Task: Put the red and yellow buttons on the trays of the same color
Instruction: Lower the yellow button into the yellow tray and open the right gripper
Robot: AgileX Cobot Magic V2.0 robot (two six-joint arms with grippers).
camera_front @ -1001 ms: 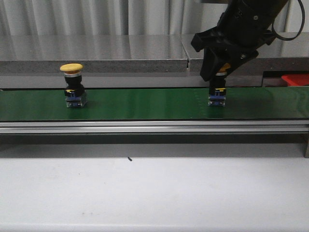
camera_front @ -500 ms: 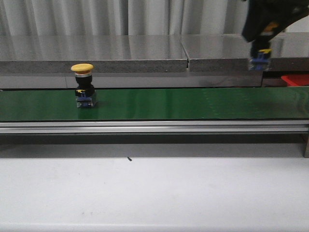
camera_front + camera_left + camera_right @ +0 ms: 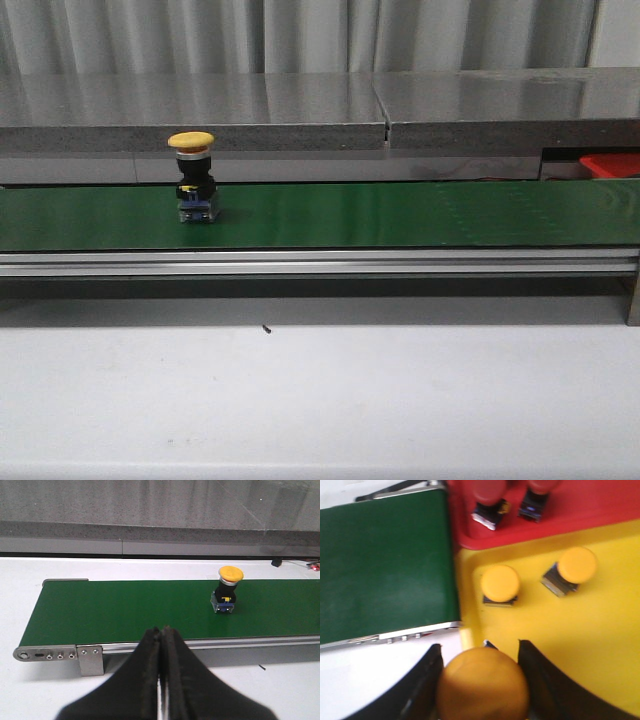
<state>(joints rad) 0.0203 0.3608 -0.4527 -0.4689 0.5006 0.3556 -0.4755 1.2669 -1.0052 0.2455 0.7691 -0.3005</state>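
In the front view, a yellow mushroom-headed push button (image 3: 192,178) was seen left of centre on the green conveyor belt (image 3: 400,214), a bright red plastic tray (image 3: 612,164) at the right edge. In the left wrist view, the left gripper (image 3: 161,636) was seen fully closed, empty. In the right wrist view, a second yellow-capped button (image 3: 482,685) was clamped by the right gripper (image 3: 481,667) over a yellow plastic tray (image 3: 600,645).

One button (image 3: 191,178) stands upright on the belt (image 3: 400,215), left of its middle. Belt runs left-right across the desk (image 3: 320,400). Two trays sit side by side just off the belt's right end: one (image 3: 600,510) holds two buttons, the other (image 3: 600,645) also two. Right hand (image 3: 481,680) holds a button (image 3: 482,685) over the second tray's edge.
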